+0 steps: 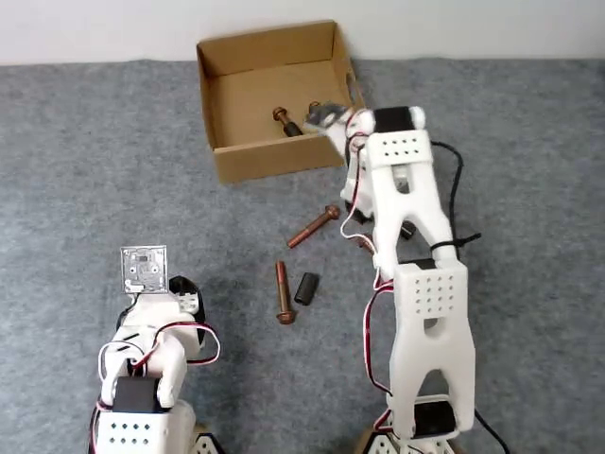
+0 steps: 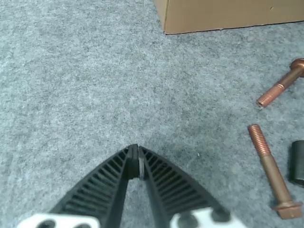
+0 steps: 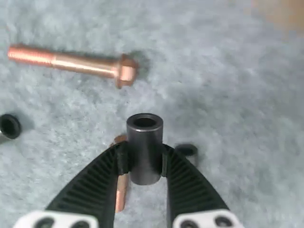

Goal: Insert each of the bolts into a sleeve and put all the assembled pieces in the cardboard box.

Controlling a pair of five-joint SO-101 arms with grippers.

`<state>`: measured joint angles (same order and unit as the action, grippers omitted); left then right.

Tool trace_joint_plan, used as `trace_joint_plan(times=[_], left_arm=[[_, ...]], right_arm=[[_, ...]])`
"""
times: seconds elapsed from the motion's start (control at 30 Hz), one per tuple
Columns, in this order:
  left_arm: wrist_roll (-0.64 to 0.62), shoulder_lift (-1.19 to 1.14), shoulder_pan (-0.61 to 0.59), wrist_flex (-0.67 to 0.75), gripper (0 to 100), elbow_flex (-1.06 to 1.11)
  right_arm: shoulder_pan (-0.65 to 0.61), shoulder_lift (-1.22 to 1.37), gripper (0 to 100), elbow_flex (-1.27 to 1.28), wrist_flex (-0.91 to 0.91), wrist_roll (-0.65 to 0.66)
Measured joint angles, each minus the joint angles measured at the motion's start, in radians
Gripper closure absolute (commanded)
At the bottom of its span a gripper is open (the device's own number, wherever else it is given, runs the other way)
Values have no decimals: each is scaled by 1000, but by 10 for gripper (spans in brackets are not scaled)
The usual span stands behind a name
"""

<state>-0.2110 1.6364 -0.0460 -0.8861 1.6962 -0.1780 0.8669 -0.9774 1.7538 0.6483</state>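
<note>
My right gripper point(image 3: 144, 154) is shut on an upright black sleeve point(image 3: 145, 142), held above the grey carpet. Beyond it lies a copper bolt point(image 3: 71, 63). A second bolt point(image 3: 120, 190) is partly hidden behind one finger, and two more sleeves point(image 3: 9, 126) point(image 3: 186, 150) lie to either side. My left gripper point(image 2: 137, 156) is shut on nothing, low over bare carpet. Two bolts point(image 2: 281, 85) point(image 2: 271, 166) and a sleeve point(image 2: 298, 161) lie off to its side. The cardboard box point(image 1: 241, 161) holds two bolts in sleeves.
The right arm point(image 1: 406, 199) stretches from the front right up to the box's right wall and covers part of a bolt point(image 1: 364, 244). The left arm point(image 1: 151, 350) is folded at the front left. Two bolts point(image 1: 314, 226) point(image 1: 283, 291) and a sleeve point(image 1: 306, 288) lie between the arms.
</note>
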Motion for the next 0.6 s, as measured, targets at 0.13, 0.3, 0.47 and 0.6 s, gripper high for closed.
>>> trace_joint_plan(times=[0.13, 0.3, 0.47, 0.6], left_arm=[[0, 0, 0, 0, 995, 0], [0, 0, 0, 0, 995, 0], [0, 0, 0, 0, 995, 0], [0, 0, 0, 0, 995, 0]], right_arm=[[-5, -130, 990, 81, 0, -83], [0, -371, 990, 293, 0, -230], [-2, -658, 990, 534, 0, -443], [31, -890, 990, 726, 0, -580]])
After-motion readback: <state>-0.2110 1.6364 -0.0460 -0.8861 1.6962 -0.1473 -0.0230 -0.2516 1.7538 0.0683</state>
